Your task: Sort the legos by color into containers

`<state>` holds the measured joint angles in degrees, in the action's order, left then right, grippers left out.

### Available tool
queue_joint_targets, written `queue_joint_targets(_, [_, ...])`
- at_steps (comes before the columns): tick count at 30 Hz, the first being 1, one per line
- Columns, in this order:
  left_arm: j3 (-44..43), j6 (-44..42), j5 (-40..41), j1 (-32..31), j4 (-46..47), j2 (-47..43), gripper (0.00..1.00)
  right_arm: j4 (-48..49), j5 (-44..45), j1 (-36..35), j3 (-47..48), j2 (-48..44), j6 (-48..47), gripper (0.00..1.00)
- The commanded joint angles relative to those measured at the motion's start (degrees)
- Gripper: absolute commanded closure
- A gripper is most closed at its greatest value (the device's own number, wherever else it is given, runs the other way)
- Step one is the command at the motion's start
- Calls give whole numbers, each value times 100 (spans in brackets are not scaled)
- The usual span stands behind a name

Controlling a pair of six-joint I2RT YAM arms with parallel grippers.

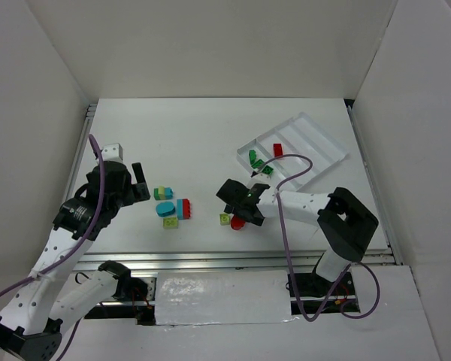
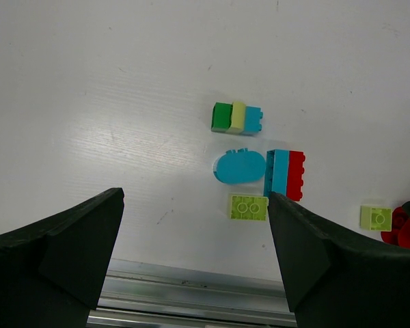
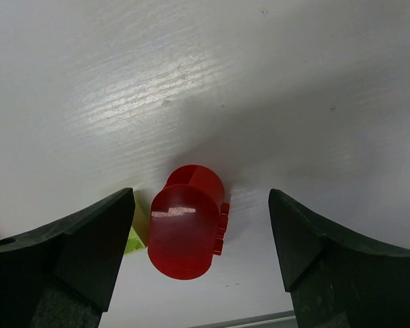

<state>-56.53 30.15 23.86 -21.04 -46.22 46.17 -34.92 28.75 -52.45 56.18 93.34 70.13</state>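
Four long compartments divide the white tray point(image 1: 319, 143), which sits askew at the far right of the white table point(image 1: 195, 135). A red brick point(image 1: 278, 150) lies in one compartment and green bricks point(image 1: 253, 157) sit at the tray's left end. Plain white walls point(image 1: 210, 45) box the table in on the left, back and right, and a metal rail point(image 1: 210, 259) runs along its near edge. The tabletop has a faint streaky grain and a soft sheen under the light. Right of centre, the right claw point(image 3: 201, 205) hangs low with its fingers apart. A rounded red brick point(image 3: 184, 232) lies on the table between them, gripped by neither, and a lime brick point(image 1: 225, 218) sits just beside it. On the left, the left claw point(image 2: 195, 225) is spread wide and holds nothing. Beyond it on the table lies a loose group: a green, lime and cyan stack point(image 2: 236, 117), a cyan oval piece point(image 2: 238, 167), a cyan-and-red block point(image 2: 285, 174) and a lime square point(image 2: 248, 207), close together and well apart from the tray.
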Motion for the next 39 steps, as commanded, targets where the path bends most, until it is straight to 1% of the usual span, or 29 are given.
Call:
queue_joint_targets(1, [55, -62, -39, 21, 183, -20, 0, 169, 253, -73, 51, 70, 282, 16])
queue_joint_targets(3, [63, -62, -39, 21, 192, -38, 1, 178, 254, -82, 33, 114, 300, 19])
queue_joint_targets(4, [55, -53, -39, 29, 183, -38, 1, 178, 262, -73, 7, 132, 352, 26])
queue_joint_targets(6, [63, -53, -39, 21, 192, -47, 1, 169, 236, -82, -20, 158, 387, 32])
queue_joint_targets(11, [63, -62, -48, 29, 192, -82, 1, 327, 131, -90, -178, 149, 414, 37])
queue_joint_targets(15, [63, -62, -48, 21, 192, -100, 0, 363, 60, -82, -160, 254, 396, 39])
queue_joint_targets(17, [72, -62, -57, 21, 192, -108, 1, 389, 34, -90, -178, 255, 396, 44])
queue_joint_targets(18, [72, -62, -65, 21, 192, -117, 1, 398, 51, -82, -169, 237, 396, 52])
queue_joint_targets(19, [72, -71, -65, 21, 201, -126, 0, 424, 25, -82, -195, 220, 362, 57])
queue_joint_targets(20, [72, -71, -65, 29, 201, -126, 0, 372, 51, -73, -178, 211, 387, 69])
queue_joint_targets(21, [72, -71, -57, 21, 201, -126, 0, 328, 130, -73, -169, 185, 414, 100])
queue_joint_targets(24, [72, -71, -57, 21, 201, -126, 1, 134, 262, -47, -90, 88, 458, 100])
queue_joint_targets(28, [72, -71, -57, 21, 209, -135, 1, -85, 517, 391, 41, -219, 161, 100])
queue_joint_targets(29, [72, -62, -48, 21, 201, -135, 0, -7, 482, 819, 24, -455, 2, 100])
queue_joint_targets(30, [72, -62, -48, 21, 192, -144, 0, 107, 404, 1093, 7, -570, -417, 100])
queue_joint_targets(31, [72, -62, -39, 21, 201, -152, 0, 204, 342, 1366, -2, -693, -630, 100])
queue_joint_targets(32, [72, -62, -48, 21, 201, -161, 0, 396, 255, 1865, 33, -851, -841, 100])
queue_joint_targets(34, [81, -71, -48, 21, 210, -170, 1, 381, 201, 2385, 374, -844, -1307, 100])
queue_joint_targets(35, [81, -62, -48, 21, 210, -170, 1, 380, 271, 2771, 541, -713, -1474, 100])
queue_joint_targets(37, [72, -62, -39, 21, 201, -153, 0, 215, 289, 3177, 1121, -441, -1817, 100])
queue_joint_targets(38, [81, -62, -56, 21, 209, -152, 1, 152, 210, 3353, 1358, -57, -1932, 100])
queue_joint_targets(39, [72, -62, -39, 21, 210, -144, 1, 73, 184, 3659, 1804, 130, -2063, 100])
